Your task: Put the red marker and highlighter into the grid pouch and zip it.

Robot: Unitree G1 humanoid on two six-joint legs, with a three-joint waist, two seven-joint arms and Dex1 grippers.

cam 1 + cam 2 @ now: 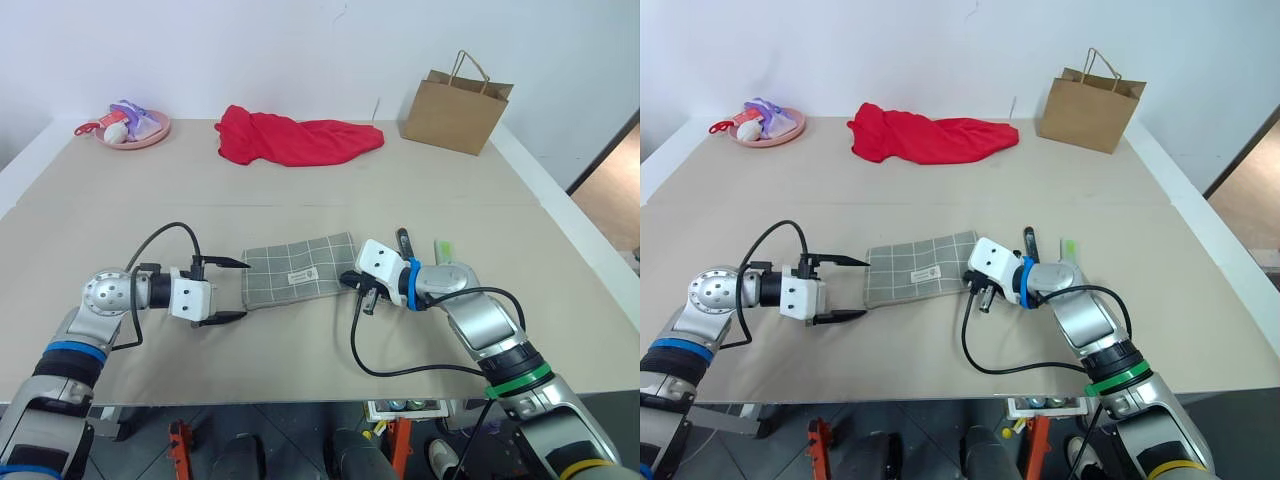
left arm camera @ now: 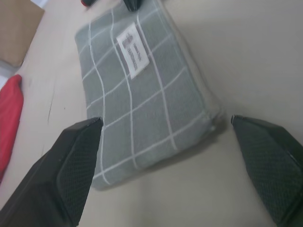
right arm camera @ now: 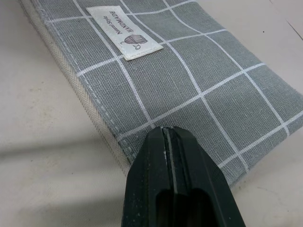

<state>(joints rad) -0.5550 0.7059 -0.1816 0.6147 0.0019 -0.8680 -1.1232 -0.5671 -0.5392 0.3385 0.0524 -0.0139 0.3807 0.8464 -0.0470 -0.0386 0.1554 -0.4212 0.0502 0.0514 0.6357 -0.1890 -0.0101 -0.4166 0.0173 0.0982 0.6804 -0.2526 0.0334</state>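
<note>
Two grippers flank grid pouch (image 1: 300,268): left gripper (image 1: 229,291) spread wide, right gripper (image 3: 176,142) pressed together at its edge; next, pin pouch and unzip.

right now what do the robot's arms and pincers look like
Both arms are silver-grey metal with white blocks at the wrists and looping black cables. The left pincer has two slim black fingers with textured inner pads. The right pincer has black fingers too, behind a blue wrist ring. The right forearm carries a green band, the left a blue one.

The grid pouch (image 3: 199,80) is matt woven cloth; the table (image 1: 300,190) smooth.
</note>
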